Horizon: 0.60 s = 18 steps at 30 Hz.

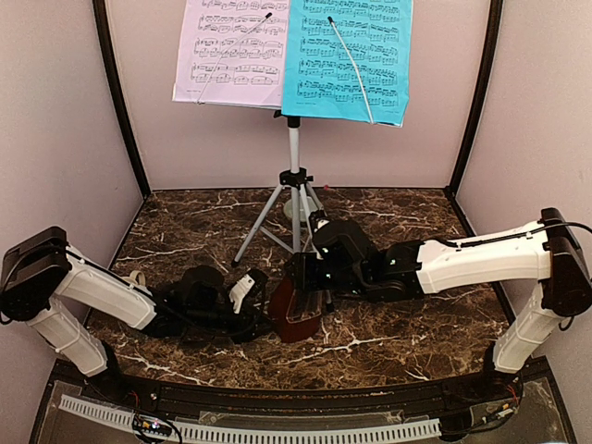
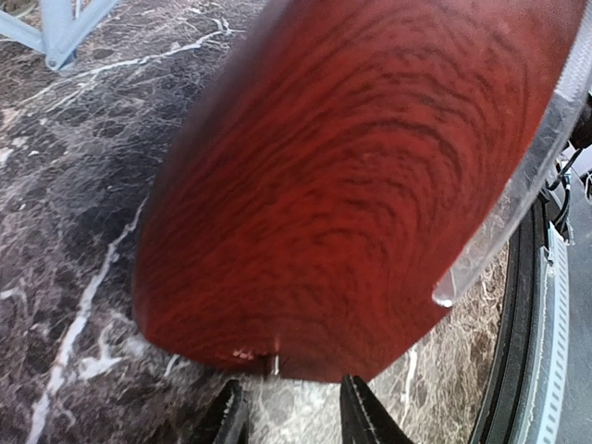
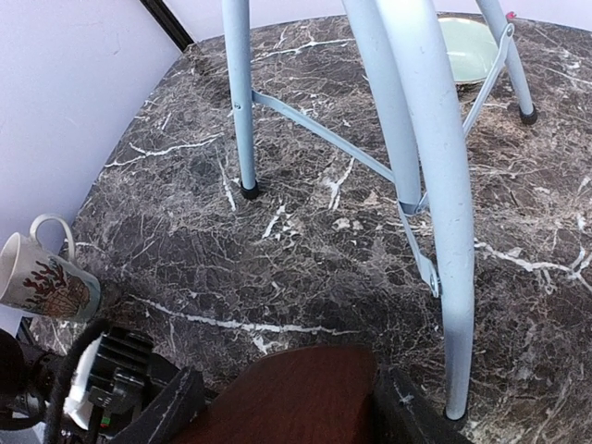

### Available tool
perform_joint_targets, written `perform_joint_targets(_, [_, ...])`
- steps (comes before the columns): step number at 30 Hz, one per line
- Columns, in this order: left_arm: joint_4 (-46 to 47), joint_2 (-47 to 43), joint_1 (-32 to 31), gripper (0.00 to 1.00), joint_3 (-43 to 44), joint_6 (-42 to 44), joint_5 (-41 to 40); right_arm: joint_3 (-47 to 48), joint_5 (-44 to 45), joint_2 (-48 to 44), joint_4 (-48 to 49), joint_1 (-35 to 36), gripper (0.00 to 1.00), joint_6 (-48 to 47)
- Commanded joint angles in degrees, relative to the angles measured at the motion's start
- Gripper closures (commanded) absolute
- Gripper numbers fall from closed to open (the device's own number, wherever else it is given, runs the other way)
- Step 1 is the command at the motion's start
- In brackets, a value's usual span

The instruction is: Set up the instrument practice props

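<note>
the dark marble table (image 1: 416, 342) fills my overhead view, walled in pale lilac on three sides. at the back stands the silver music stand (image 1: 294, 148), its tripod legs spread on the marble. on top of it the lilac sheet (image 1: 231, 55) is on the left and the bright-blue sheet (image 1: 351, 65) on the right, side by side and each crossed by a thin wire holder. the blue one hangs a little lower.

my right arm (image 1: 481, 259) reaches in low from the right, and my left arm (image 1: 102, 296) lies low from the left. they meet at the metronome (image 1: 298, 310), which sits in front of the stand's legs, near the middle of the table. i can't tell whether its base is touching the marble.

the right gripper (image 3: 287, 398) has a dark finger on each side of the brown wood, closed around the metronome from above. the left gripper (image 2: 291, 418) is just beside the metronome's reddish-brown side. its two fingertips are slightly parted with only marble between them, holding nothing.

on the right wrist camera i see a cream mug (image 3: 46, 277) lying tilted at the left wall, and a pale-green bowl (image 3: 472, 51) behind the stand's legs.
</note>
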Motion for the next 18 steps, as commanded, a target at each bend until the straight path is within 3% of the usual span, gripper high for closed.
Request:
perform_joint_targets(1, [-0.12, 2.33, -0.83, 0.65, 2.69, -1.59, -0.26, -0.82, -1.35, -1.15, 4.61, -0.44, 1.0, 2.35])
perform_joint_targets(12, [4.33, 4.11, -0.76, 0.77, 2.39, -6.89, 0.16, -2.58, -2.77, -3.59, 7.34, -0.74, 1.0, 2.55])
perform_joint_targets(18, [5.41, 4.51, -0.69, 0.94, 2.38, -9.86, -0.03, -3.15, -3.95, -4.2, 9.15, -0.74, 1.0, 1.89])
